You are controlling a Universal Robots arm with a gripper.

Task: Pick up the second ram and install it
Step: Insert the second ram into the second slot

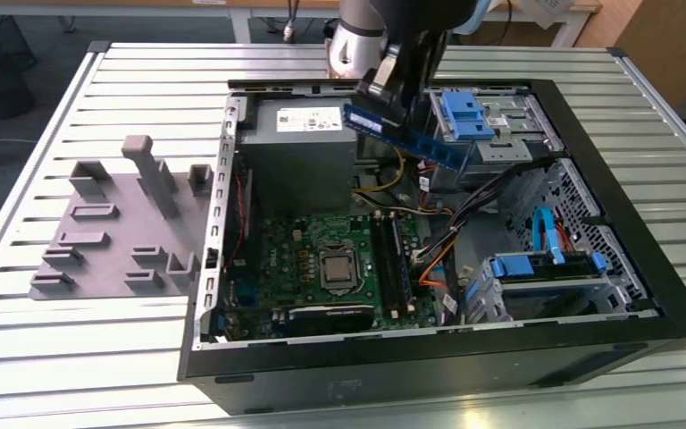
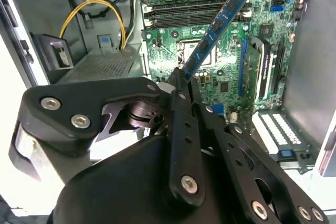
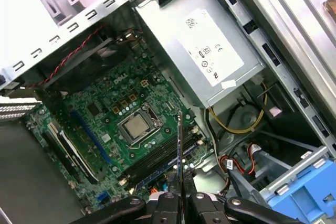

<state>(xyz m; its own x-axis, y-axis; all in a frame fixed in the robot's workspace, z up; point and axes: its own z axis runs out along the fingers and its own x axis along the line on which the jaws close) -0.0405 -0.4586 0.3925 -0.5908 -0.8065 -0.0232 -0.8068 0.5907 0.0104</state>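
Blue ram [image 1: 413, 136], green motherboard [image 1: 307, 259]

The second ram [image 1: 409, 136] is a long, narrow, flat blue circuit-board stick carrying a row of black chips. In the exterior view it hangs in the air above the open computer case, tilted, its lower end toward the exterior view's right, just beside the grey power-supply box. In the second wrist view the stick [image 2: 216, 29] slants across above the green motherboard. In the first wrist view it [image 3: 179, 150] shows edge-on as a thin dark line.
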